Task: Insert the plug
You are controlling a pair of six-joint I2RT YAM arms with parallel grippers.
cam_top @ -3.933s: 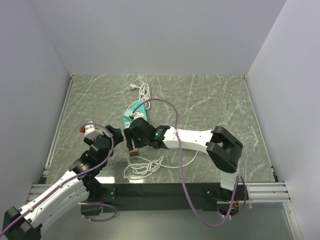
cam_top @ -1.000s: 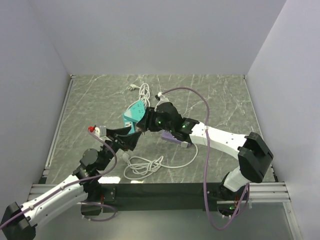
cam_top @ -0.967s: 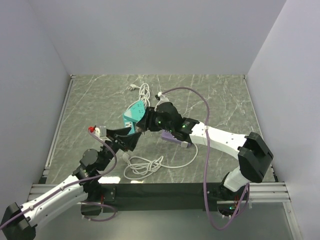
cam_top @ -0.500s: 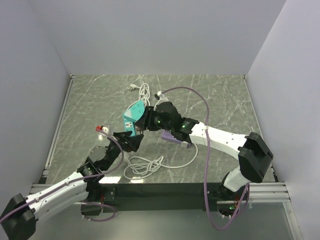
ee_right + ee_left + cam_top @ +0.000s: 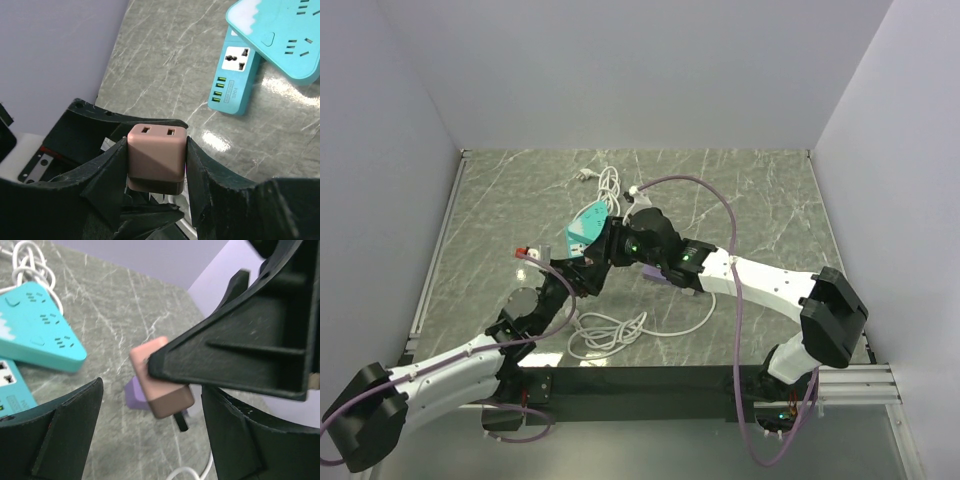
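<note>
- Right wrist view: the right arm's fingers are clamped on a brownish-pink plastic cube adapter. One finger presses each side face and the two slots face the camera. Held so, its prong end points away from the wrist, free to be passed over or seated.
- The left arm's fingers stand wide apart and grip nothing. In the left wrist view they flank the same adapter, with a dark prong showing at its lower end. The spread looks meant to receive or steady the cube.
- Just beyond both, a teal plastic power strip lies socket side up, left of the middle of the grey-green marbled desk. Either arm can probably reach it there.
- Another power strip seems to be the pale, lilac-looking slab half hidden under the right forearm near the desk's middle, though I cannot be sure.
- The thin white cable lies coiled toward the near edge.
- The right arm's fingers hold the plug in the air, so by my judgement inserting it has not begun.
</note>
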